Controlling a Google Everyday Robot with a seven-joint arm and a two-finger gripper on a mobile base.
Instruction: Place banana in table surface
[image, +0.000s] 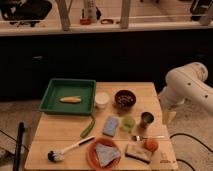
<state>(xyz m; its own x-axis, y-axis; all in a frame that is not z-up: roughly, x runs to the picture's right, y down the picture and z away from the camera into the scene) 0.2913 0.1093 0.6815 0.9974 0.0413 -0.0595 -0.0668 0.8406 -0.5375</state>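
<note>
The small yellow banana (70, 99) lies inside the green tray (50, 102) at the back left of the table surface (57, 134), a light wooden slatted top. My white arm (187, 85) reaches in from the right. Its gripper (169, 116) hangs just off the table's right edge, far from the banana and apart from it.
A green curved vegetable (88, 127) lies in front of the tray. A white cup (102, 100), dark bowl (124, 98), blue sponge (110, 126), green cup (128, 122), metal cup (147, 119), orange fruit (151, 144), orange plate (92, 159) and brush (67, 150) crowd the table.
</note>
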